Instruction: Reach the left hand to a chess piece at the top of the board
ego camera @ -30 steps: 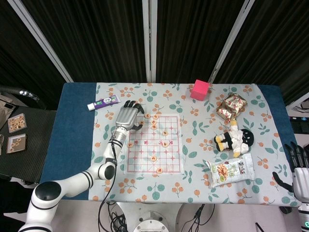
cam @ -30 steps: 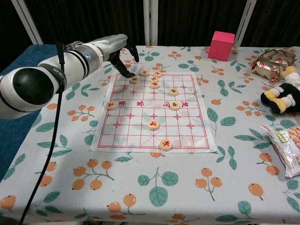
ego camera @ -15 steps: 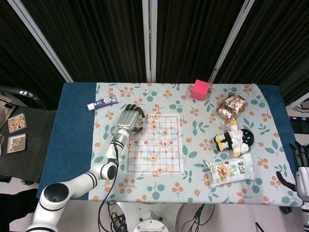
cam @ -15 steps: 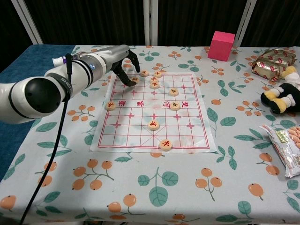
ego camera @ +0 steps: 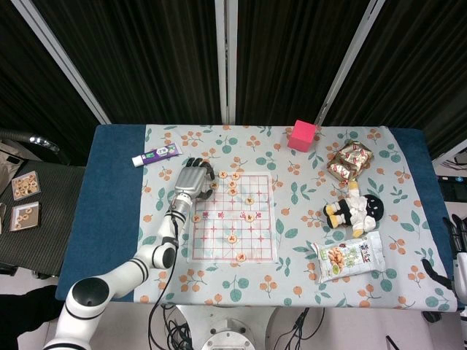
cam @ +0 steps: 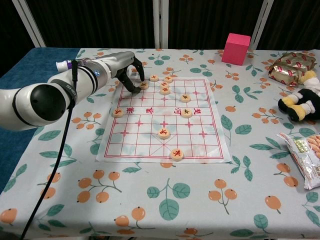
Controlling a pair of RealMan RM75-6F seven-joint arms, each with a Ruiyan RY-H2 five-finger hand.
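Observation:
The paper chess board (ego camera: 233, 216) (cam: 150, 131) lies on the flowered tablecloth with several round wooden pieces on it. A cluster of pieces stands along its top edge. My left hand (ego camera: 193, 179) (cam: 125, 67) hovers at the board's top left corner. Its fingers curve down around the leftmost top piece (ego camera: 214, 185) (cam: 144, 85), with the thumb and a fingertip (cam: 141, 78) close on either side. That piece still rests on the board. My right hand (ego camera: 457, 251) shows only at the far right edge of the head view, fingers spread and holding nothing.
A toothpaste tube (ego camera: 156, 154) lies behind the left hand. A pink cube (ego camera: 302, 135) (cam: 236, 48) stands at the back. Wrapped snacks (ego camera: 350, 160), a plush toy (ego camera: 354, 210) and a snack bag (ego camera: 346, 257) lie to the right of the board.
My left hand has dropped and drawn in, its fingers curling from above the top left corner down around the leftmost top piece. My right hand has slid further out of frame.

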